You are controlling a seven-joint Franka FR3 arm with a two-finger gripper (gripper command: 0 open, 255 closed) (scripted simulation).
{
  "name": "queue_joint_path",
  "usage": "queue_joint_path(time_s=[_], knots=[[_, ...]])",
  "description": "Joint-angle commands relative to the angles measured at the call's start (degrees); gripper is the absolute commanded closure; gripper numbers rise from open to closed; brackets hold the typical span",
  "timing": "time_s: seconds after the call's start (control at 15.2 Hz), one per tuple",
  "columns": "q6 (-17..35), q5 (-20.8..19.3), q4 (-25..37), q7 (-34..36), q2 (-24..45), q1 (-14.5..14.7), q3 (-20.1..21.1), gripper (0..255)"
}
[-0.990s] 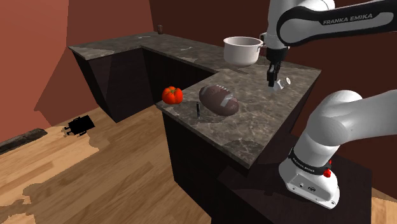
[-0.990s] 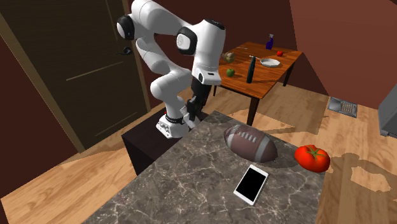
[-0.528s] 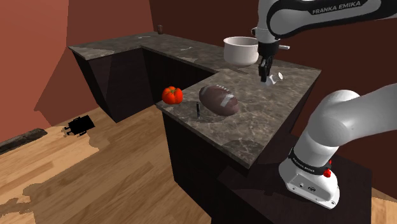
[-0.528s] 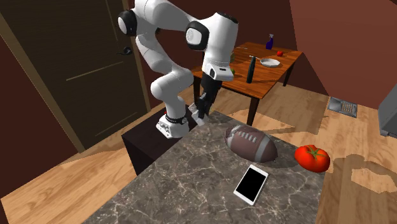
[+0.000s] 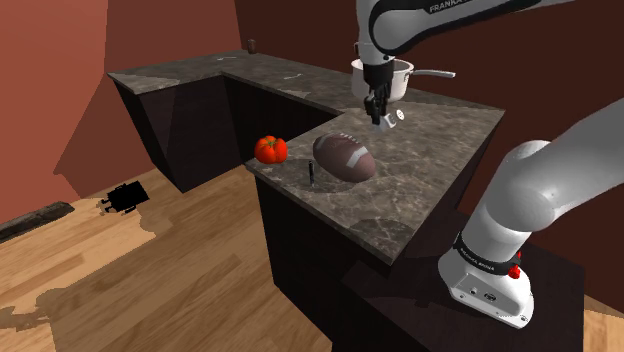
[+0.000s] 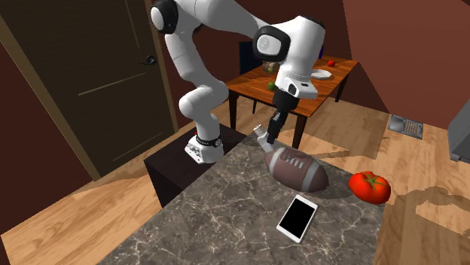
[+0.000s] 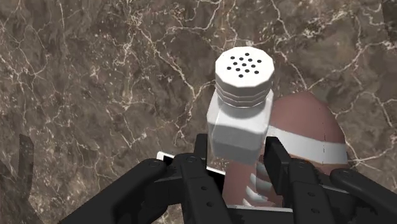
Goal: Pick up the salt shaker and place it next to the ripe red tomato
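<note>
Nearest in the shoulder view stood the dark stand (image 5: 560,290) with the white arm (image 5: 515,200) rising from it. Beyond it lay the marbled bench (image 5: 400,215). On it a phone (image 6: 297,217) lay flat with its dark screen up, just beside a brown football (image 5: 344,156) with white stripes. Past the football, at the bench's corner, sat the red tomato (image 5: 270,149).

Farther back, above the bench between the football and a white pot (image 5: 380,78), hung the jaws, pinching the white shaker (image 7: 238,105) by its body. Its perforated cap pointed away from the hand, and it was held tilted and clear of the surface. In the wrist view the football's end showed right under it. The tomato lay well apart from the shaker, with the football between them.

Behind the pot the bench turned along a red wall (image 5: 170,35). In the second exterior view a wooden table (image 6: 301,94) stood beyond the arm.
</note>
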Motion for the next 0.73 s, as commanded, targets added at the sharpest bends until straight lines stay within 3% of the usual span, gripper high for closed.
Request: queue_joint_path(time_s=[0.0,0.66], knots=[[0.5,0.7,3.8,1.6,4.7,0.6,1.2,255],[-1.3,1.4,25.6,7.7,26.1,2.9,5.5,255]])
